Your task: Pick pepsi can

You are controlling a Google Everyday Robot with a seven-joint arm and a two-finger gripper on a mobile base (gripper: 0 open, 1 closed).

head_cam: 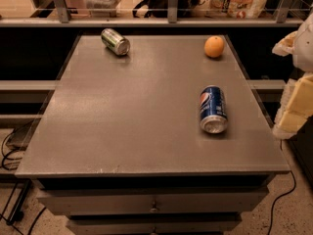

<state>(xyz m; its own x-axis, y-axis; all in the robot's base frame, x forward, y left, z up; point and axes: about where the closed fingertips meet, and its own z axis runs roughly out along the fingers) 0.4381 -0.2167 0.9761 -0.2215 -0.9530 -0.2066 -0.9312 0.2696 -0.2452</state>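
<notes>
pepsi can (213,109): on its side on table (122,116), right-centre of frame, long axis up-down, silver end toward lower edge | gripper (296,106): right edge of frame, can lies to its left | gripper state: cannot tell

Gripper (295,99) at the far right edge – partly cut off

Grey surface (137,116): pepsi can (213,109) on its side near the right edge, green can (115,41) lying by the far-left corner, orange (214,47) by the far-right corner; pincer (296,99) beyond the right edge.
</notes>
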